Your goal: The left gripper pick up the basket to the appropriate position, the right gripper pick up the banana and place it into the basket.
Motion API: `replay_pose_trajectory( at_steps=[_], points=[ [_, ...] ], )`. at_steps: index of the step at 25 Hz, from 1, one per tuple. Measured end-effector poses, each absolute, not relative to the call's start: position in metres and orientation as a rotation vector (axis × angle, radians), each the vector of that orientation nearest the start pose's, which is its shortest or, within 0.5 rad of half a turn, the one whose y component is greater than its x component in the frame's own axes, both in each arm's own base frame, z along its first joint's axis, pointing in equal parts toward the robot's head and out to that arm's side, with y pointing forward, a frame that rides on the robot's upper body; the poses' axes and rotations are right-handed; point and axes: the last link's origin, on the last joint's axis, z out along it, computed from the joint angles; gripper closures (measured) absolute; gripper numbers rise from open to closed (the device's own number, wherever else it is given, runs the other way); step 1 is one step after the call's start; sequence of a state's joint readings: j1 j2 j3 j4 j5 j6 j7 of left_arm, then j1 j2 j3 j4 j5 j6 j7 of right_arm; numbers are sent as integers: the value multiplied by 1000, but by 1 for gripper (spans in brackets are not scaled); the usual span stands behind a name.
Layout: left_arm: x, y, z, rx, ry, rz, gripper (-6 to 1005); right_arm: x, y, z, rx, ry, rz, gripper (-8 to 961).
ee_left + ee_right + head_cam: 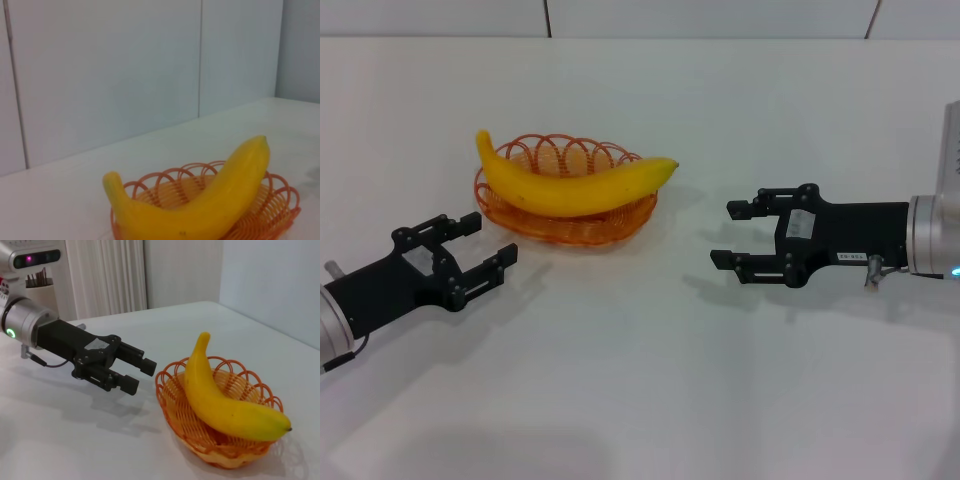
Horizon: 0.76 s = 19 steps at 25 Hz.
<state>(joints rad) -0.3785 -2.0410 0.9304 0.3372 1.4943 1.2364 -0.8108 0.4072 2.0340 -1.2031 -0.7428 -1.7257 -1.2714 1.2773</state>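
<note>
The yellow banana (570, 183) lies lengthwise in the orange wire basket (563, 225), which rests on the white table; its ends overhang the rim. Both also show in the left wrist view, banana (200, 205) and basket (272, 210), and in the right wrist view, banana (220, 400) and basket (185, 420). My left gripper (487, 247) is open and empty, just left of the basket near the table. It also shows in the right wrist view (137, 372). My right gripper (731, 234) is open and empty, right of the basket, with a gap between them.
The white table (640, 380) extends around the basket. A pale panelled wall (125, 65) stands behind the table. A white curtain (105, 275) hangs beyond the left arm.
</note>
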Motion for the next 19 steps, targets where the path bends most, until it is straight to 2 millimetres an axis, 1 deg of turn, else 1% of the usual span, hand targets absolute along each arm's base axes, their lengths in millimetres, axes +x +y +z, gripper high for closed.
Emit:
replay_pose_trajectory(
  at_steps=[19],
  points=[
    [-331, 299, -31, -2401, -489, -595, 349, 269, 327, -27, -2756, 372, 440, 270]
  ],
)
